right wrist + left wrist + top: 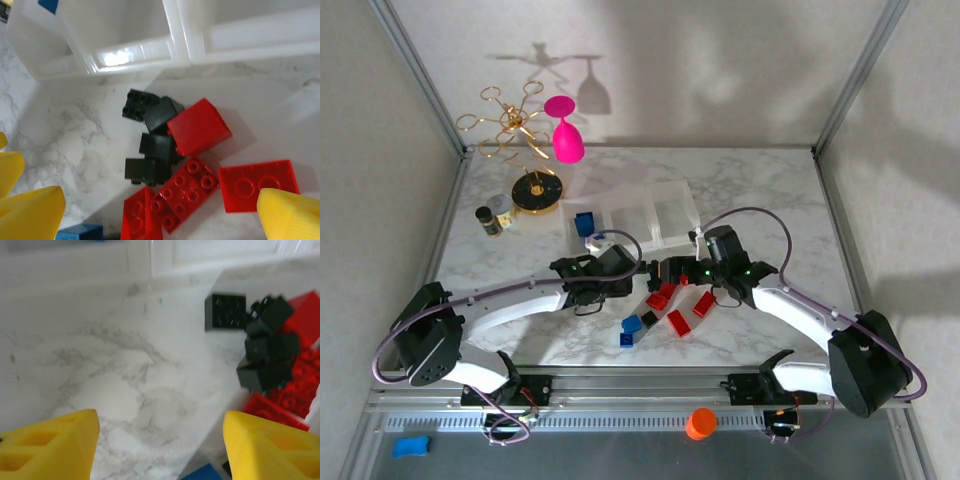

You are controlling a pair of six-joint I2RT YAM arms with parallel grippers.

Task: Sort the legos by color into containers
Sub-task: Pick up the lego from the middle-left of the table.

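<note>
our left gripper (160, 440) and right gripper (155, 210) stand apart, empty, by small red, black and blue plastic bricks (170, 150) heaped mid-way on the white marble table (125, 380), beside the translucent white three-compartment tray (175, 30).

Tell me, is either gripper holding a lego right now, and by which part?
Nothing is held: the left gripper and the right gripper are both open and empty.

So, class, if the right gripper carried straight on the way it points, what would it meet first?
Probably the red studded lego lying between the open fingers of the right gripper, though depth is unclear.
</note>
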